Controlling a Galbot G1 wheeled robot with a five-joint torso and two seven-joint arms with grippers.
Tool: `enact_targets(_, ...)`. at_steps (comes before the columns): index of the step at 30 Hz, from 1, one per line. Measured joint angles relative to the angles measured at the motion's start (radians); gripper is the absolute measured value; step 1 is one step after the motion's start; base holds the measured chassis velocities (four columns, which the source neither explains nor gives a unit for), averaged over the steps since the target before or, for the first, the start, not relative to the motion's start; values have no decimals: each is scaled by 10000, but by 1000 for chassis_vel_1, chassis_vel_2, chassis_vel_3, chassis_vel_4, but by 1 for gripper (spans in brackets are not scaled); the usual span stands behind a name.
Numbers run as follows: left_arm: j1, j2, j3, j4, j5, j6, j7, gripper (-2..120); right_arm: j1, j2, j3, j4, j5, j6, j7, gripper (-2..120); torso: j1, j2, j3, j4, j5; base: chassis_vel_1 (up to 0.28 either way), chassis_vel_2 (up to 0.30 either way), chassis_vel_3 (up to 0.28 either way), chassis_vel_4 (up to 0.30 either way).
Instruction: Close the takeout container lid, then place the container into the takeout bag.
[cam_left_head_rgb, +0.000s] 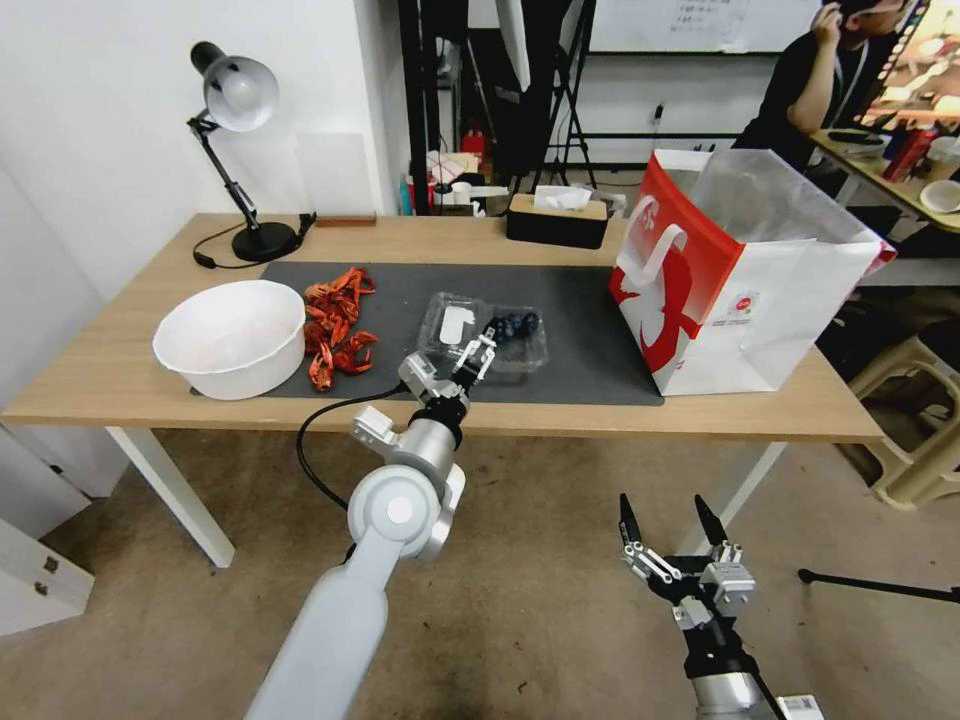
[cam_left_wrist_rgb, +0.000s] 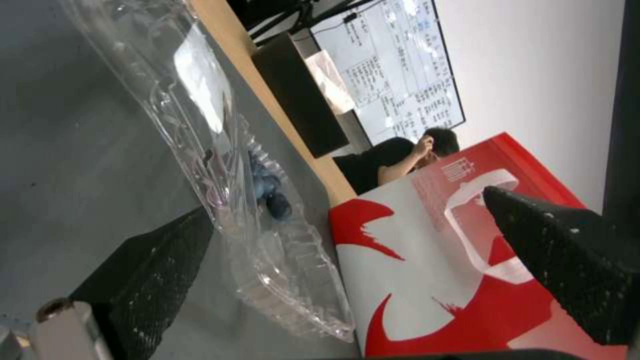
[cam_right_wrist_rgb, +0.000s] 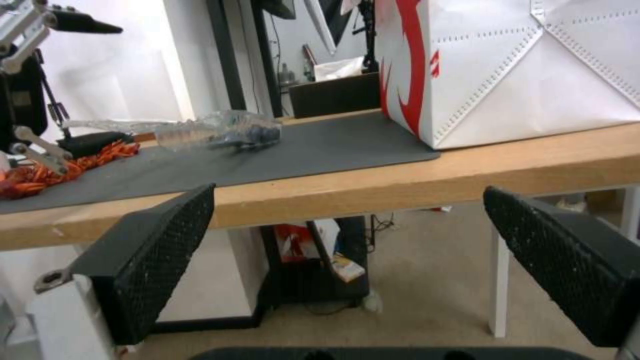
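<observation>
The left pincer (cam_left_head_rgb: 478, 352), spread wide, sits at the container (cam_left_head_rgb: 487, 335) with one finger under its raised lid (cam_left_head_rgb: 452, 322), likely to flip it; the right pincer (cam_left_head_rgb: 668, 520), released, idles below the worktop (cam_left_head_rgb: 120, 380)

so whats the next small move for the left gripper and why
Probably swing the lid over toward the blueberry half: the takeout container lies open on the mat, and the open left gripper already sits at the hinge. The right gripper hangs open below the table edge.

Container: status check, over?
Left gripper open at the lid, nothing gripped. Right gripper open, parked below the table. Container open on the mat; bag upright, its path clear.
</observation>
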Motion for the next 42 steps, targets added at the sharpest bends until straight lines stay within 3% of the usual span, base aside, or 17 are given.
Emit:
enact_targets(14, -67, 246, 370, 704, 1798, -249, 1027, 100, -115, 29, 31, 38, -44, 149, -2, 100, 0, 0, 0, -1, 0, 0, 0, 0, 0)
enact_targets(27, -31, 371, 458, 1211, 3462, -451, 1205, 100, -115, 96, -35, 7, -124, 161, -41, 100, 1, 0, 1, 0, 0, 0, 0, 0, 0)
enact_targets(31, -74, 399, 519, 1452, 4268, -749, 1408, 100, -119, 106, -38, -17, -131, 181, -56, 100, 0, 0, 0, 0, 0, 0, 0, 0, 0)
enact_targets(37, -29, 478, 620, 2042, 6480, -1584, 2207, 100, -144, 113, -32, -46, -145, 209, -73, 100, 1, 0, 0, 0, 0, 0, 0, 0, 0)
enact_targets(42, -6, 526, 628, 2336, 7463, -1941, 2515, 100, -142, 110, -33, -59, -160, 211, -75, 100, 0, 0, 0, 0, 0, 0, 0, 0, 0)
